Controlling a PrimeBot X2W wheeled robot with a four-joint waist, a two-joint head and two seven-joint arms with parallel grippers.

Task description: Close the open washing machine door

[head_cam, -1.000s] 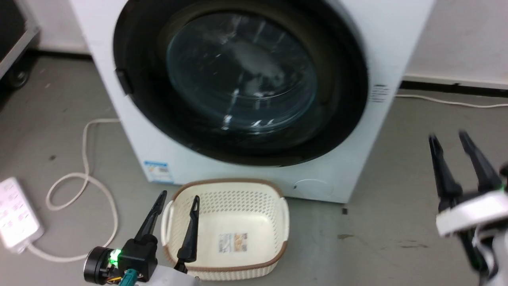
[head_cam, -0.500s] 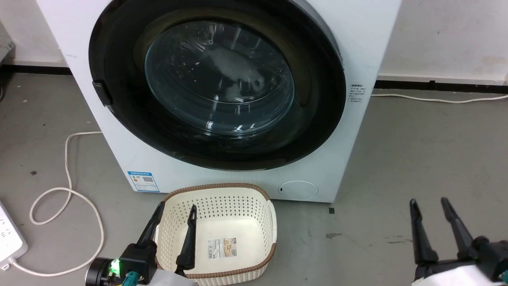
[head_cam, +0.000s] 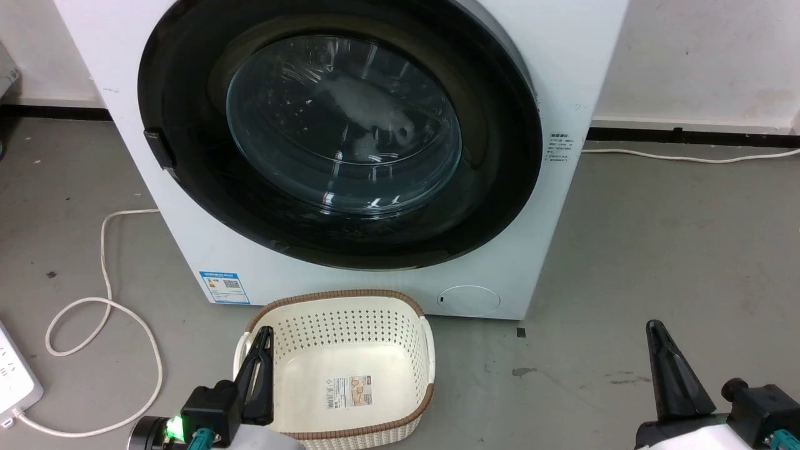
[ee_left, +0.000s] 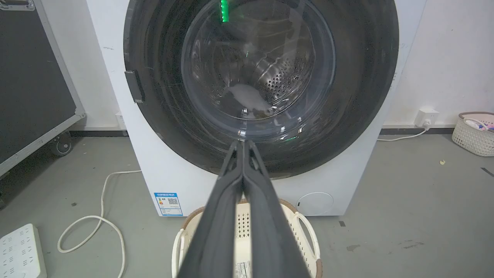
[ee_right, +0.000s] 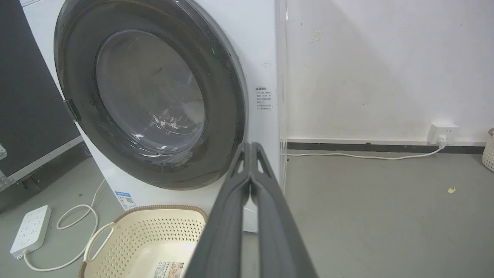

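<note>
We note the washing machine door [head_cam: 340,125] flush on the washing machine [head_cam: 587,56]. Left gripper [ee_left: 243,143] and right gripper [ee_right: 251,145]: fingers pressed together. Right wrist view adds a wall socket [ee_right: 442,133]; blue label [head_cam: 224,286] illegible.

The grey floor [head_cam: 656,250] carries the white washer [head_cam: 375,284], with a cream basket [head_cam: 350,328] just before its front. To the left, a white cable [head_cam: 102,250] loops across the floor to a power strip [head_cam: 15,375], and a black wheeled case [ee_left: 34,77] stands beside the washer. To the right, a second cable [head_cam: 687,159] runs along the wall, a few dark stains [head_cam: 522,372] mark the floor, and another basket [ee_left: 474,133] sits well apart.
</note>
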